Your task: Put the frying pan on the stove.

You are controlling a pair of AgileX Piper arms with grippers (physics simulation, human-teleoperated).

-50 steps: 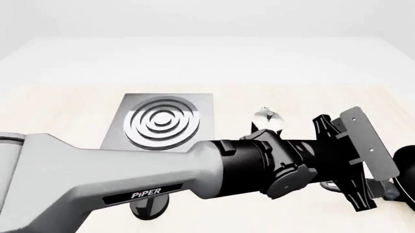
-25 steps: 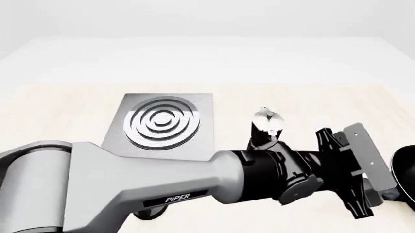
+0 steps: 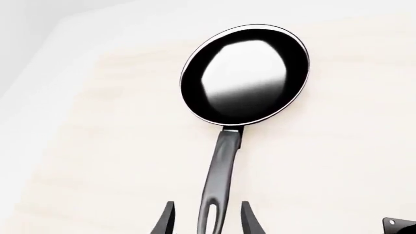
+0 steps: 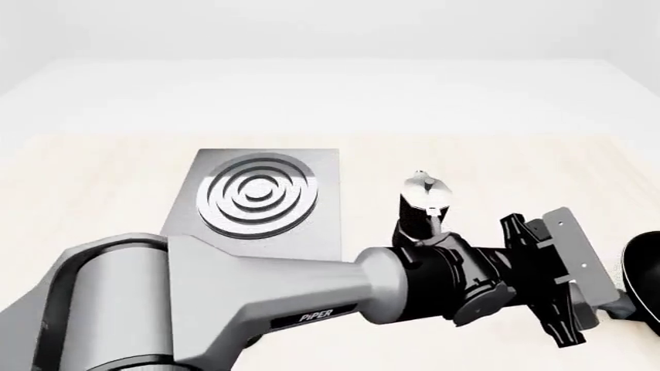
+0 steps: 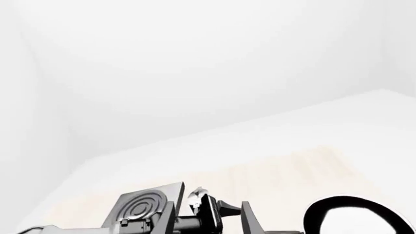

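In the left wrist view, the left claw (image 3: 208,222) has its fingers (image 3: 165,222) spread apart, one on each side of the looped end of the frying pan (image 3: 246,75) handle, with a clear gap to the handle on both sides. The pan lies flat on the pale wooden table (image 3: 97,161), its glossy inside facing up.

In the front view, the left arm (image 4: 258,301) reaches low across the table from the left to the far right, its wrist near the table's right edge. Only a sliver of the pan (image 4: 648,267) shows there, well apart from the stove (image 4: 263,197), which lies flat toward the left. A moka pot (image 4: 423,202) stands between them, just behind the arm. The surroundings are plain white.

In the right wrist view, the right claw (image 5: 208,222) points out over the table; two dark fingertips (image 5: 250,219) stand apart with nothing between them. The stove (image 5: 140,207), the pot (image 5: 197,199) and the pan (image 5: 354,217) show along the lower edge, below blank white walls.
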